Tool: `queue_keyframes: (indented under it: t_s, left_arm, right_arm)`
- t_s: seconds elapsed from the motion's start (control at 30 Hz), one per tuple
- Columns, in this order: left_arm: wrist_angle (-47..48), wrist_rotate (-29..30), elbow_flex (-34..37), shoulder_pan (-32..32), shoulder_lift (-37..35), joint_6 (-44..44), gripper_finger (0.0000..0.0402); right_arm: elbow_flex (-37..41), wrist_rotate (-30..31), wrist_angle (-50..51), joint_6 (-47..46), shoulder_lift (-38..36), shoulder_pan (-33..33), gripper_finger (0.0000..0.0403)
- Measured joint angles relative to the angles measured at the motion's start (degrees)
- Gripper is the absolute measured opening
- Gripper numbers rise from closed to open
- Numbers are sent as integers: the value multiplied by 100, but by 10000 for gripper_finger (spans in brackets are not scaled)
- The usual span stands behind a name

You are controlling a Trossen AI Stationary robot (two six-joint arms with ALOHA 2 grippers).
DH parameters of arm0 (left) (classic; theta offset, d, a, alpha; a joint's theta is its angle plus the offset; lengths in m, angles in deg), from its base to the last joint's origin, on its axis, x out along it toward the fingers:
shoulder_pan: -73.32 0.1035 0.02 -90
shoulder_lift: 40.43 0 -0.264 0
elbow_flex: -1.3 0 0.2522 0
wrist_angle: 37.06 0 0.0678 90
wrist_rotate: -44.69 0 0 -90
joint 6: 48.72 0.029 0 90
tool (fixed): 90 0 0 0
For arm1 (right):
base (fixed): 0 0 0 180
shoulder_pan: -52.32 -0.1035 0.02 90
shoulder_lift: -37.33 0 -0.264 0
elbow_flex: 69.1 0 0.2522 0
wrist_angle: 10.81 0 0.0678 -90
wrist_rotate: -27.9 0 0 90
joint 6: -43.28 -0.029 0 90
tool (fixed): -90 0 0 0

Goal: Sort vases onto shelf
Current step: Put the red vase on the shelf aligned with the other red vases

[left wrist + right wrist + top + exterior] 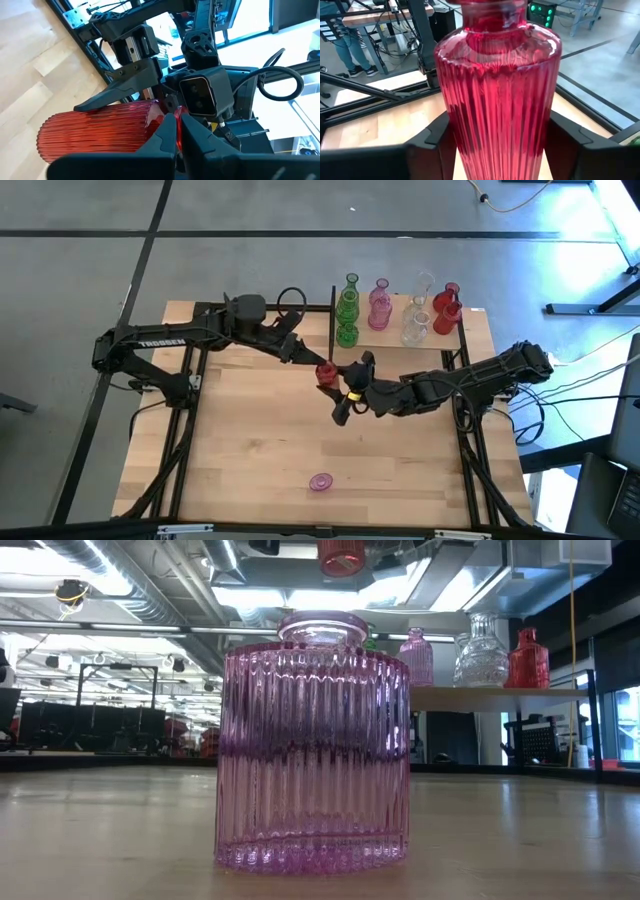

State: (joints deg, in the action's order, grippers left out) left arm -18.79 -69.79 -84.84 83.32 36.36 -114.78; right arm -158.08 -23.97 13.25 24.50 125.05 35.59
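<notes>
Wooden table (250, 440) | shelf (470, 315) holds green, pink, clear, red vases | right gripper clamps red ribbed vase (326, 373) mid-air, left gripper beside it, shut | pink vase (320, 481) remains.

Bright overhead light (soft shadows), sharp focus
</notes>
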Motion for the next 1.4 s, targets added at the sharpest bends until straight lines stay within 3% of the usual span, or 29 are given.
queue_keyframes:
  t_s: [0.17, 0.33, 0.9, 1.4]
  left_arm:
    - [-9, 104, 0, 0, 0, 35, 1]
    - [-145, 209, 0, 0, 0, 53, 7]
    - [-337, 507, 0, 13, -7, 361, 13]
    - [-811, 858, 0, 99, -2, 688, 87]
  right_arm:
    - [0, -146, -23, 76, -2, 74, 218]
    - [0, -7, -160, 79, -2, 72, 200]
    - [0, 216, -362, 108, -2, 64, 200]
    - [-2, 416, -307, -93, -80, 57, 200]
